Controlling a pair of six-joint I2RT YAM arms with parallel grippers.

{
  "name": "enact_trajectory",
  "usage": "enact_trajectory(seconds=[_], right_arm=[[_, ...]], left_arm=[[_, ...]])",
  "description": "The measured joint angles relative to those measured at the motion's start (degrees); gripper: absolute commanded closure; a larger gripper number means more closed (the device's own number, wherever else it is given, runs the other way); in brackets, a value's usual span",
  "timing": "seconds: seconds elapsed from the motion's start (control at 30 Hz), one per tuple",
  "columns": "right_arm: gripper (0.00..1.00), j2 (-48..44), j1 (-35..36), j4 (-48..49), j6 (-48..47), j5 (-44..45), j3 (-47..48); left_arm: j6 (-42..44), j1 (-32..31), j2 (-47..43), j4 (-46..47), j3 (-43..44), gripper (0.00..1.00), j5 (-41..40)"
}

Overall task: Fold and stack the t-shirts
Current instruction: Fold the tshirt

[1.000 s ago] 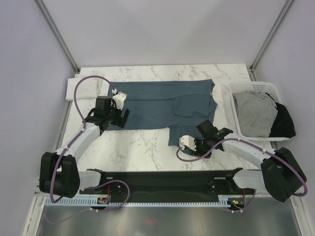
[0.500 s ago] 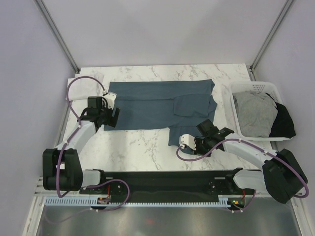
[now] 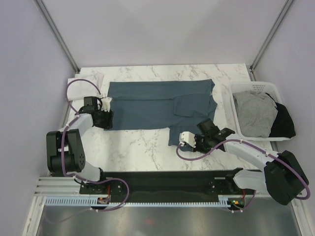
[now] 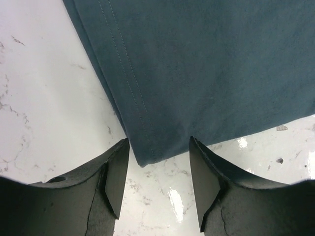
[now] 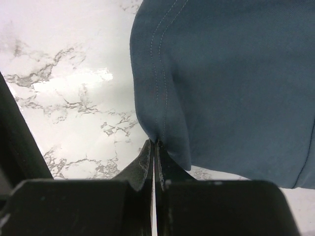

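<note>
Top external view: the dark slate-blue cloth t-shirt [image 3: 157, 105] lies spread flat on the white marble table [image 3: 133, 147]. The left tool [image 4: 158, 147] has its jaws apart, straddling the shirt's near left corner. The right tool [image 5: 154, 143] is pinched tight on the stitched hem at the shirt's near edge. A light grey t-shirt [image 3: 253, 115] and a black t-shirt [image 3: 284, 125] lie in the white plastic slatted basket [image 3: 256, 84] at the right.

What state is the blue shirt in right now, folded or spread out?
Mostly spread: the slate-blue shirt lies flat across the table, only its far long side folded in.
</note>
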Motion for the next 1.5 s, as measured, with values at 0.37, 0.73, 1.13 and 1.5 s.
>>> enact_trajectory(seconds=[0.37,0.73,1.13,1.5], right_arm=[[1.0,0.0,-0.02,0.9,0.13,0.61,0.0],[1.0,0.09,-0.02,0.94,0.55,0.98,0.0],[1.0,0.42,-0.02,1.03,1.05,1.25,0.0],[1.0,-6.6,-4.09,1.84,5.64,3.74,0.48]], left_arm=[[0.22,0.11,0.9,-0.61,0.0,0.45,0.26],[0.22,0.59,1.11,-1.01,-0.52,0.45,-0.15],[0.31,0.83,0.85,-2.6,-0.57,0.97,0.0],[0.7,0.83,-1.16,-5.95,0.46,0.98,-0.61]])
